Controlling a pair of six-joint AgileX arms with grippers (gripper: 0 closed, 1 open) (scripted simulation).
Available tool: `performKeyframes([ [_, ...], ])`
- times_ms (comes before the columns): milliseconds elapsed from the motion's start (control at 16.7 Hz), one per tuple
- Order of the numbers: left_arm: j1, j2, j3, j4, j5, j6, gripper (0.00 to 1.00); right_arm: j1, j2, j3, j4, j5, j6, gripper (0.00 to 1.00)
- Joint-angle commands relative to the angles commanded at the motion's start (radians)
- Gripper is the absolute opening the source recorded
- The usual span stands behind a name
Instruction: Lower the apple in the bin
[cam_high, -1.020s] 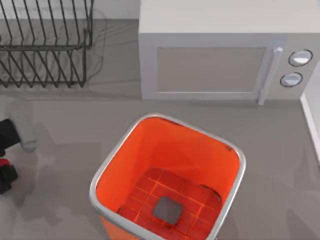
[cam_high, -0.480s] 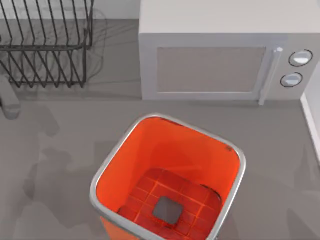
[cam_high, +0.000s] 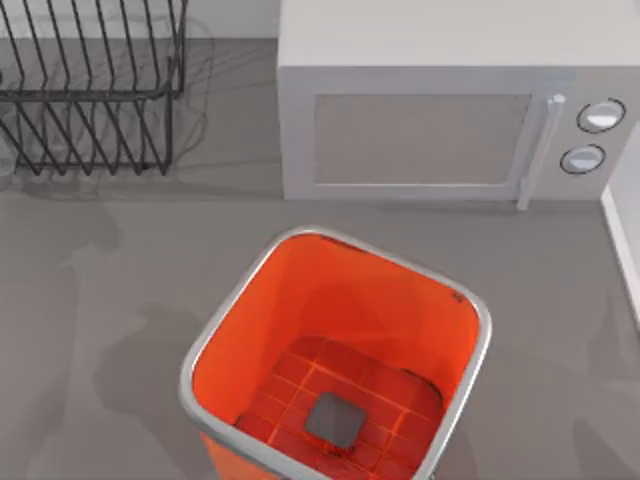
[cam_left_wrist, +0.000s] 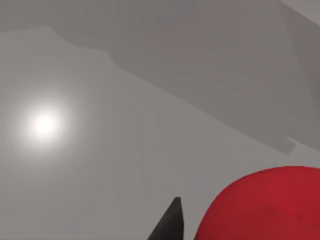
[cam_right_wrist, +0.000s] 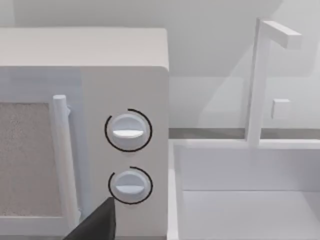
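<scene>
While the bin (cam_high: 335, 350) stands open on the surface (cam_high: 120, 290), the apple (cam_left_wrist: 265, 205) sits beside a left finger (cam_left_wrist: 169, 225); neither fingers' state is discernible.

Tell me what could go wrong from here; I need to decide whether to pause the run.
The apple sits beside just one visible left fingertip, so the hold may be weak and the apple could slip. The bin stands close to the microwave, so the arm could clip its silver rim or the microwave on approach.

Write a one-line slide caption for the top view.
Open orange bin stands before a microwave, wire rack beside.
</scene>
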Motion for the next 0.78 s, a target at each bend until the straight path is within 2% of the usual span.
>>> performKeyframes([
  [180,-0.010,0.015,0.007,-0.007,-0.001,0.015,0.00,0.000,0.000,0.000,0.000,0.000,0.000,1.00],
  [360,-0.108,0.089,0.076,-0.069,-0.004,0.114,0.00,0.000,0.000,0.000,0.000,0.000,0.000,1.00],
  [540,-0.291,0.201,0.193,-0.162,-0.010,0.307,0.00,0.000,0.000,0.000,0.000,0.000,0.000,1.00],
  [780,-0.613,0.349,0.379,-0.283,-0.020,0.633,0.00,0.000,0.000,0.000,0.000,0.000,0.000,1.00],
])
